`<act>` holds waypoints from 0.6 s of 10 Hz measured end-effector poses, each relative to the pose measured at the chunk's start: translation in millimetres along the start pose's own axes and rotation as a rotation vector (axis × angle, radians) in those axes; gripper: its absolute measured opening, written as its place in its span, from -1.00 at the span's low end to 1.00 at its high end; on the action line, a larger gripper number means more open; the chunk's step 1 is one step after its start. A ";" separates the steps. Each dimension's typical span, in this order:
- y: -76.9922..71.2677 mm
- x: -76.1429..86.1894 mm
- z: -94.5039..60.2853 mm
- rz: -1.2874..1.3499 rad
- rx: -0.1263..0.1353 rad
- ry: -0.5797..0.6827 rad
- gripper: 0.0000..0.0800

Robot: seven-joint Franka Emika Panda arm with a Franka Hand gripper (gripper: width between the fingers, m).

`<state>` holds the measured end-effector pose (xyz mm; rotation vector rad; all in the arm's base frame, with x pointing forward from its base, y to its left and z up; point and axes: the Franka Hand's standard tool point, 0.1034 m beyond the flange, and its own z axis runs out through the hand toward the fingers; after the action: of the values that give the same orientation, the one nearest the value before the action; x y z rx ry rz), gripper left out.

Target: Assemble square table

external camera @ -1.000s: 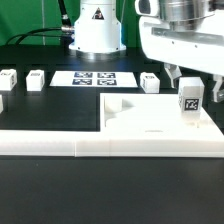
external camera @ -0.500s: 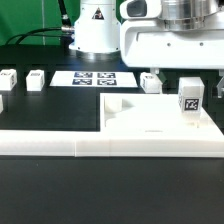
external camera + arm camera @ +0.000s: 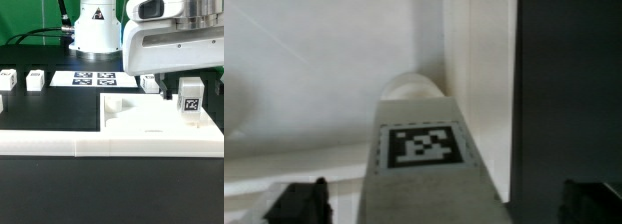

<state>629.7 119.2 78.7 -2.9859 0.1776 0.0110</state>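
The gripper [image 3: 443,203] hung open over an upright table leg [image 3: 190,104], its dark fingertips [image 3: 299,201] spread wide to either side of the tagged block and touching nothing (the wrist view made that plain). The leg stood on the square tabletop [image 3: 140,120], near its edge on the exterior view's right. Another leg [image 3: 37,79] sat well apart on the black table [image 3: 50,110], near the marker board [image 3: 95,77]. A low white wall [image 3: 60,143] ran along the front.
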 end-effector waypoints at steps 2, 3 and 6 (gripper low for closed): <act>-0.9 -0.2 0.1 0.128 0.005 -0.001 0.11; -0.1 -0.2 0.1 0.181 0.004 -0.001 0.11; 1.5 2.0 -0.2 0.453 0.009 0.034 -0.25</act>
<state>631.6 117.5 78.6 -2.8675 0.8464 0.0094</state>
